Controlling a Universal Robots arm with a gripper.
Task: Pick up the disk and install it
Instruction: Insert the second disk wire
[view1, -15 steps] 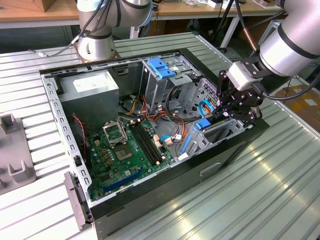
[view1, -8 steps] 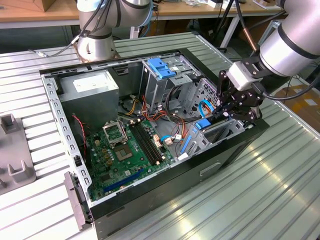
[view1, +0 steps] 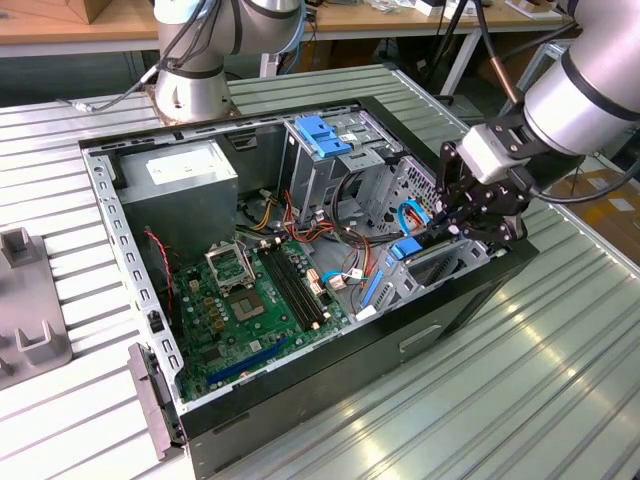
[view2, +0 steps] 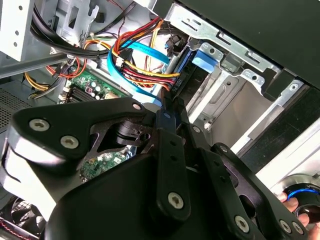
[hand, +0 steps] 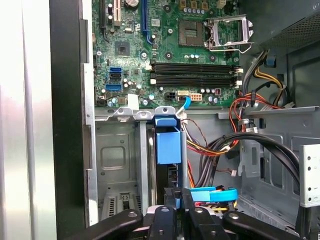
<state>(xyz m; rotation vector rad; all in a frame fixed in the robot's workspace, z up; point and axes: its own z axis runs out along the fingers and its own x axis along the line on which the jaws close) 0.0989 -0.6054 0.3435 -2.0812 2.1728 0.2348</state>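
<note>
Gripper (view1: 470, 215) lowered into the open computer case (view1: 470, 300), its fingers closed edgewise on the disk (hand: 168, 145), which stands upright in the lower drive bay (hand: 120, 160) directly ahead of the fingertips, apparently oriented so its blue rails meet the bay guides.

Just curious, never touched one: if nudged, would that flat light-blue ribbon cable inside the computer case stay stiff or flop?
Probably floppy: the flat light-blue ribbon cable bends in a loose curve. Likely light too, since it hangs unsupported beside the red, yellow and orange wires. Its thin, flat shape suggests it twists easily.
</note>
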